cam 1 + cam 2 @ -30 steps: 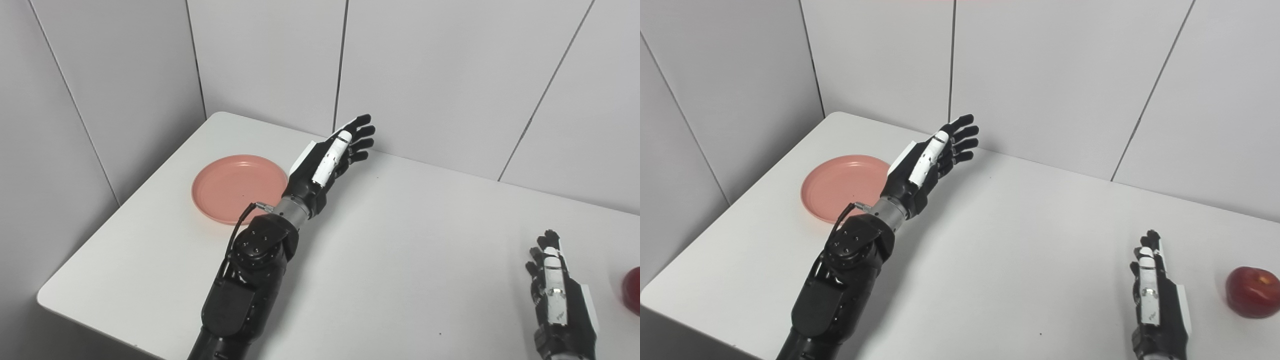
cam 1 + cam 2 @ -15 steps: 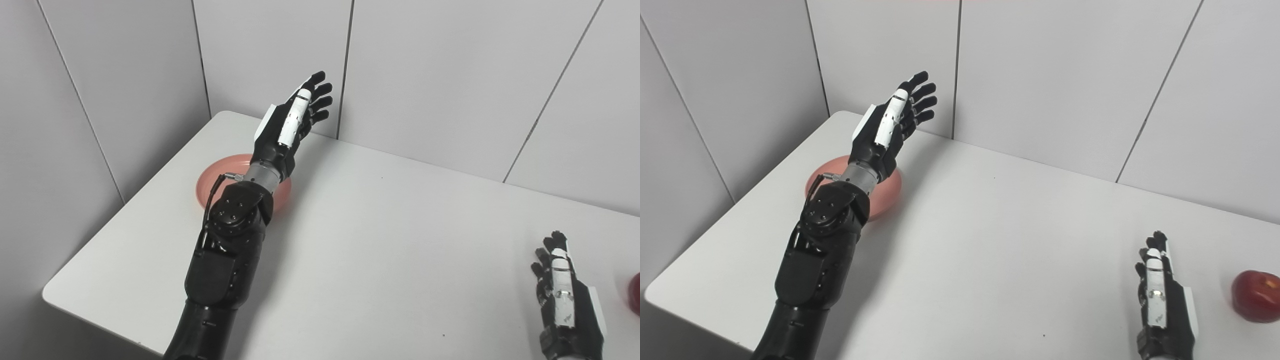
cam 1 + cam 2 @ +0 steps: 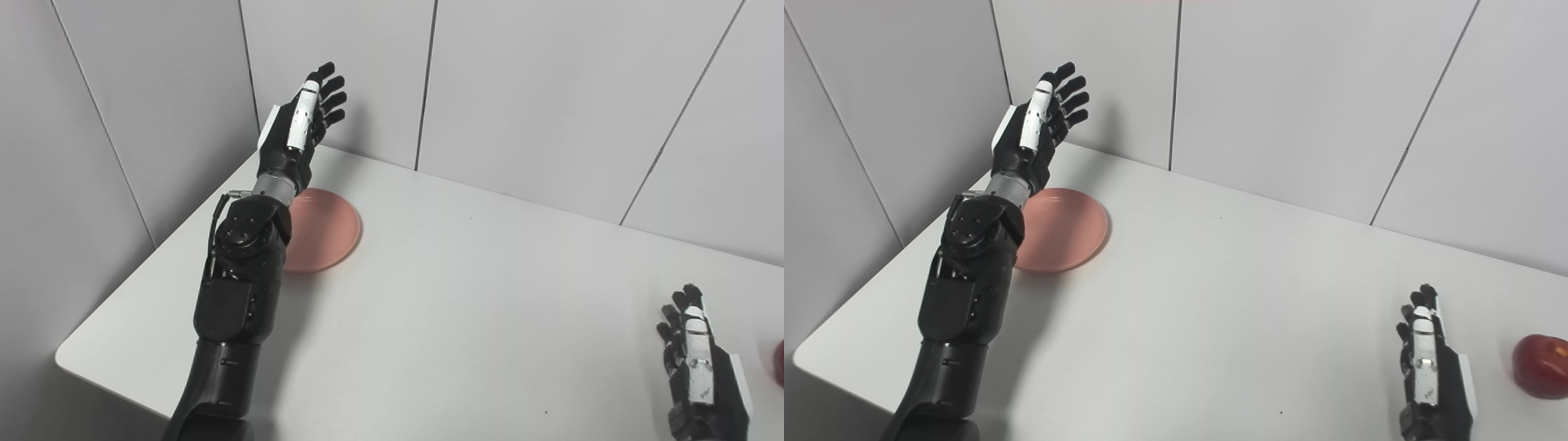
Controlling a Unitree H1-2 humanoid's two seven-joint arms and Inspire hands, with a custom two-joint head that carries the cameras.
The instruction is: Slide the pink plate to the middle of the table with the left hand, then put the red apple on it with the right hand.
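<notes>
With the pink plate (image 3: 1062, 229) lying near the worktop's (image 3: 1213, 318) far left corner, the raised left hand (image 3: 1038, 131), fingers apart and empty, should drop beyond its outer rim and push flat toward centre, while the right hand (image 3: 1433, 373) waits with fingers extended beside the red apple (image 3: 1540, 366).

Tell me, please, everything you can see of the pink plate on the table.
The pink plate is round and shallow, with a low raised rim, and looks like matte plastic. It lies flat and empty near the far left corner of the white table. The left forearm hides its left edge; the left robot hand is raised beyond it, fingers spread, not touching it.
</notes>
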